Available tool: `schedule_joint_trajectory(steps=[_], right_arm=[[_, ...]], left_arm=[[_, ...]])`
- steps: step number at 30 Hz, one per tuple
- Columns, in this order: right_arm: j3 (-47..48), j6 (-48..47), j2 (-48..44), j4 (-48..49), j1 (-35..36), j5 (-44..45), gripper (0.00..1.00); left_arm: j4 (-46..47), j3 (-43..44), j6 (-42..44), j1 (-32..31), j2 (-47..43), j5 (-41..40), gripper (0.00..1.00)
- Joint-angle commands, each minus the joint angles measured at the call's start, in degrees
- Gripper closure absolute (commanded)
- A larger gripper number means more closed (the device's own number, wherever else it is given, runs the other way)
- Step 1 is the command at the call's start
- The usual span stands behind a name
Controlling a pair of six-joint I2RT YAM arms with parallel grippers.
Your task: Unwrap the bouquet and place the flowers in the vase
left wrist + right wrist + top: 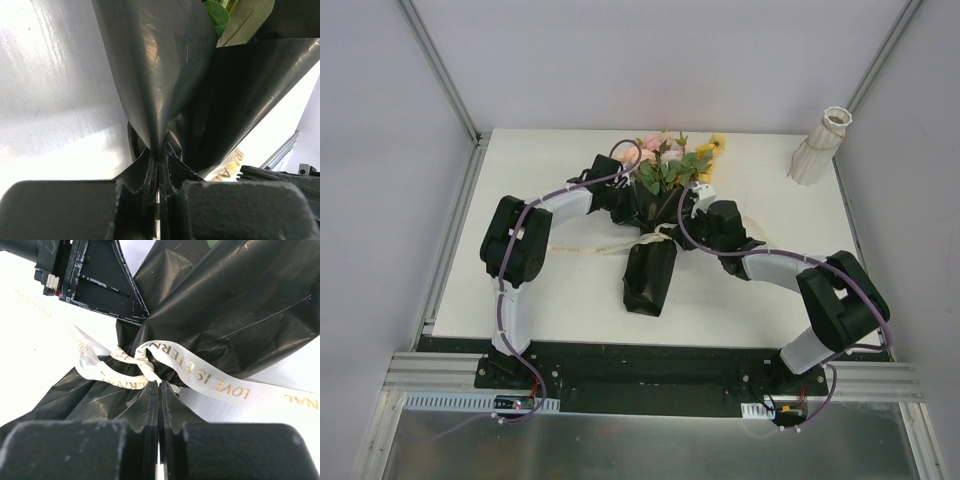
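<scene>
Our left gripper is squeezed shut on the black wrap. Our right gripper is closed tight by the cream ribbon. That camera shows us the ribbon's gold words. The bouquet lies mid-counter, between both arms. The vase is far off at the right corner.

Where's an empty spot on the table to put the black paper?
Bare table lies far left, beyond the left arm, and between the bouquet and the vase. The middle is crowded: the left tool and right tool pinch it there.
</scene>
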Motion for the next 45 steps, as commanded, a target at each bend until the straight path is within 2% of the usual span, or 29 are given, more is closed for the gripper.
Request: schedule_joint_trajectory(steps=[1, 3, 4, 9, 15, 21, 25, 30, 33, 36, 37, 45], right_arm=[[0.1, -0.7, -0.5, 3.7, -0.1, -0.4, 0.91], [0.8, -3.9, 0.5, 3.2, -0.2, -2.3, 0.75], [1.2, -5.4, 1.0, 3.0, -0.3, -3.6, 0.72], [3.6, -12.8, 4.0, 1.5, -0.9, -8.2, 0.69], [5.5, -18.2, 5.6, -0.9, -0.9, -8.4, 0.69], [6.1, -20.4, 7.6, -0.8, -1.0, -11.4, 0.7], [6.1, -20.0, 8.3, 0.6, -0.8, -10.4, 0.7], [5.4, -21.2, 8.2, 2.1, -0.3, -6.9, 0.73], [3.8, -24.2, 8.3, 4.6, 1.8, -1.0, 0.83], [2.4, -26.9, 8.4, 6.4, 3.0, 1.2, 0.93], [2.2, -27.2, 8.3, 6.9, 3.1, 1.8, 1.0], [-2.3, -28.1, 4.9, 18.1, 4.0, 15.8, 1.0]], left_arm=[[0.0, -1.2, 0.9, -0.7, -2.2, -0.4, 1.0], [0.0, -1.1, 1.2, -0.7, -2.4, -0.1, 1.0], [0.0, -1.0, 1.4, -0.7, -2.3, 0.0, 1.0], [-0.1, 0.1, 1.8, -0.7, -1.8, 1.2, 1.0], [-1.0, 1.3, 2.4, -0.7, -1.1, 1.9, 1.0], [-1.1, 1.4, 2.3, -0.7, -0.6, 2.0, 1.0], [-1.1, 1.3, 2.2, -0.7, -0.4, 1.9, 1.0], [-1.2, 0.9, 1.8, -0.7, -0.5, 1.3, 1.0], [-1.3, 0.4, 1.1, -0.7, -0.6, 0.6, 1.0], [-1.3, -0.2, 0.4, -0.7, -0.7, -0.2, 1.0], [-1.2, -0.4, 0.3, -0.7, -0.7, -0.3, 1.0], [-4.1, -1.5, 2.0, -0.7, -2.3, -4.4, 1.0]])
